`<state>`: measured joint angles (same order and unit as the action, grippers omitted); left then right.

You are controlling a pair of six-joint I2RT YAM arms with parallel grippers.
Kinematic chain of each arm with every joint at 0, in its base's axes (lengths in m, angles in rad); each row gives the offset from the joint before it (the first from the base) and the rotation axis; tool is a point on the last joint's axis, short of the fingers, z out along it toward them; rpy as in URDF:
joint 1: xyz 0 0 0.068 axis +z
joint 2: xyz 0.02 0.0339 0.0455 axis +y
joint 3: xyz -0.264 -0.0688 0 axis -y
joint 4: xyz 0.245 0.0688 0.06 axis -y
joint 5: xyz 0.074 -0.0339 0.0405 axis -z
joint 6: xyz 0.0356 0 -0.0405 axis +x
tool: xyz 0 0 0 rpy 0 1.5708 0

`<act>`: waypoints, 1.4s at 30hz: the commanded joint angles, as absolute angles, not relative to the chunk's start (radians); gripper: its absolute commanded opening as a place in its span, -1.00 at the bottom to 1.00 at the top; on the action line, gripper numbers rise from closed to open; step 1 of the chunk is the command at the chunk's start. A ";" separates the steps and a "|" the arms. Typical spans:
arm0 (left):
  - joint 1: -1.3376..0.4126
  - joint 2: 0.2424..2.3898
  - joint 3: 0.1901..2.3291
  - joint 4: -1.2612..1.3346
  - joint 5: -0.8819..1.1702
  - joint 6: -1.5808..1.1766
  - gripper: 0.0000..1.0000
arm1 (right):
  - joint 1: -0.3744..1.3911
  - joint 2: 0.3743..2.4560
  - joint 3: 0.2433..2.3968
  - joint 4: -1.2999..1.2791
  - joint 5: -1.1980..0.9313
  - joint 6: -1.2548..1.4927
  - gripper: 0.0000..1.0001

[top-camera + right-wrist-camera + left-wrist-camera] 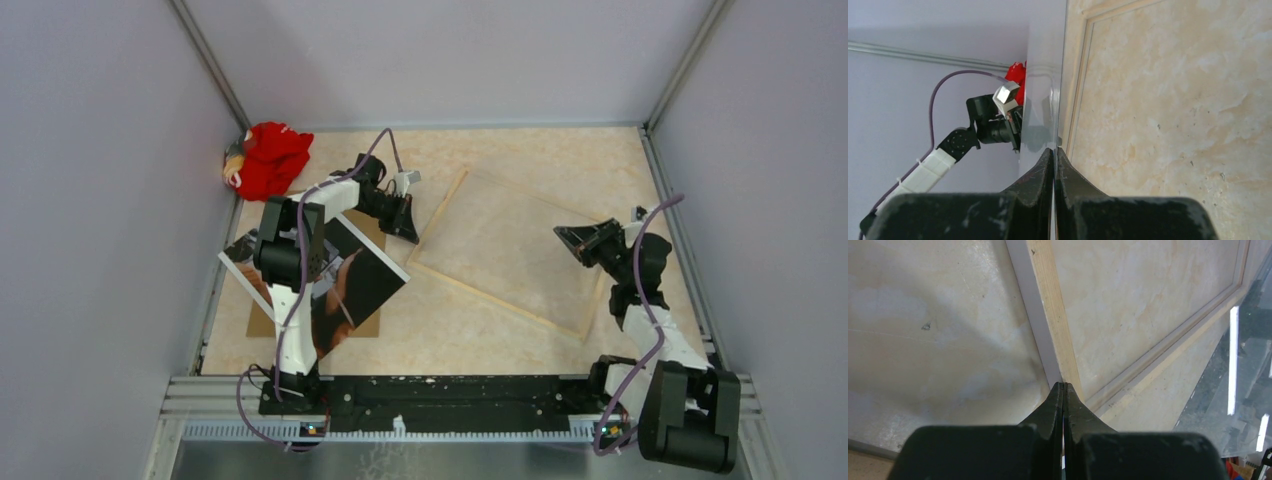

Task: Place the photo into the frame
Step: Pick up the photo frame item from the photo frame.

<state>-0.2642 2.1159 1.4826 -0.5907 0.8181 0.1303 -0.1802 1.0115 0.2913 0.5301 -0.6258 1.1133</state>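
The photo [360,285] lies face up at the left, partly under my left arm, on a brown backing board [262,322]. The frame [495,298] lies rear side up in the middle of the table, its wood rail also in the left wrist view [1053,315]. My left gripper [410,232] is shut, its tips [1064,385] right at the frame's left rail; nothing shows between the jaws. My right gripper [562,238] is shut on the edge of a clear pane [1045,100], which it holds tilted up over the frame's right part [1075,100]. The pane's reflections show in the left wrist view [1228,380].
A red cloth [268,158] lies in the far left corner. Grey walls close in the table on the left, back and right. A black rail [450,390] runs along the near edge between the arm bases.
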 commanded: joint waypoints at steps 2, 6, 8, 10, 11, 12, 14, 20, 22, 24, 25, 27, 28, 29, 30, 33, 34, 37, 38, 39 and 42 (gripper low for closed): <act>-0.271 2.065 1.470 -0.601 0.825 0.143 -1.00 | -0.187 0.943 0.389 0.355 -0.600 0.972 -1.00; -0.272 2.065 1.471 -0.602 0.825 0.143 -1.00 | -0.194 0.913 0.419 0.264 -0.580 0.926 -1.00; -0.272 2.065 1.470 -0.602 0.824 0.143 -1.00 | -0.199 0.902 0.430 0.225 -0.574 0.907 -1.00; -0.272 2.065 1.470 -0.606 0.821 0.143 -1.00 | -0.205 0.897 0.450 0.177 -0.569 0.878 -1.00; -0.272 2.063 1.470 -0.610 0.820 0.147 -1.00 | -0.206 0.897 0.463 0.133 -0.570 0.857 -1.00; -0.272 2.060 1.470 -0.610 0.818 0.149 -1.00 | -0.208 0.895 0.476 0.100 -0.566 0.834 -1.00; -0.272 2.058 1.469 -0.608 0.815 0.151 -1.00 | -0.211 0.888 0.486 0.064 -0.552 0.809 -1.00; -0.272 2.061 1.465 -0.602 0.820 0.143 -1.00 | -0.210 0.871 0.485 0.023 -0.512 0.788 -1.00; -0.272 2.059 1.462 -0.602 0.820 0.146 -1.00 | -0.210 0.862 0.493 0.003 -0.487 0.771 -1.00; -0.272 2.058 1.462 -0.602 0.819 0.148 -1.00 | -0.210 0.852 0.502 -0.034 -0.473 0.760 -1.00; -0.272 2.059 1.463 -0.602 0.820 0.148 -1.00 | -0.210 0.849 0.502 -0.039 -0.473 0.758 -1.00; -0.272 2.063 1.463 -0.601 0.822 0.148 -1.00 | -0.210 0.848 0.511 -0.054 -0.467 0.750 -1.00; -0.272 2.063 1.461 -0.599 0.823 0.146 -1.00 | -0.211 0.847 0.514 -0.058 -0.464 0.746 -1.00; -0.272 2.064 1.460 -0.597 0.821 0.144 -1.00 | -0.210 0.847 0.519 -0.063 -0.460 0.741 -1.00; -0.272 2.064 1.460 -0.594 0.822 0.143 -1.00 | -0.210 0.847 0.523 -0.071 -0.457 0.738 -1.00; -0.273 2.063 1.456 -0.591 0.821 0.141 -1.00 | -0.210 0.845 0.532 -0.082 -0.448 0.731 -1.00; -0.272 2.063 1.456 -0.591 0.821 0.141 -1.00 | -0.210 0.844 0.535 -0.082 -0.444 0.730 -1.00; -0.272 2.065 1.459 -0.592 0.820 0.143 -1.00 | -0.210 0.845 0.535 -0.073 -0.443 0.735 -1.00; -0.272 2.067 1.461 -0.592 0.820 0.142 -1.00 | -0.210 0.848 0.532 -0.066 -0.447 0.738 -1.00; -0.273 2.068 1.461 -0.592 0.822 0.141 -1.00 | -0.210 0.852 0.529 -0.059 -0.450 0.741 -1.00; -0.272 2.068 1.456 -0.590 0.824 0.141 -1.00 | -0.210 0.859 0.518 -0.042 -0.458 0.746 -1.00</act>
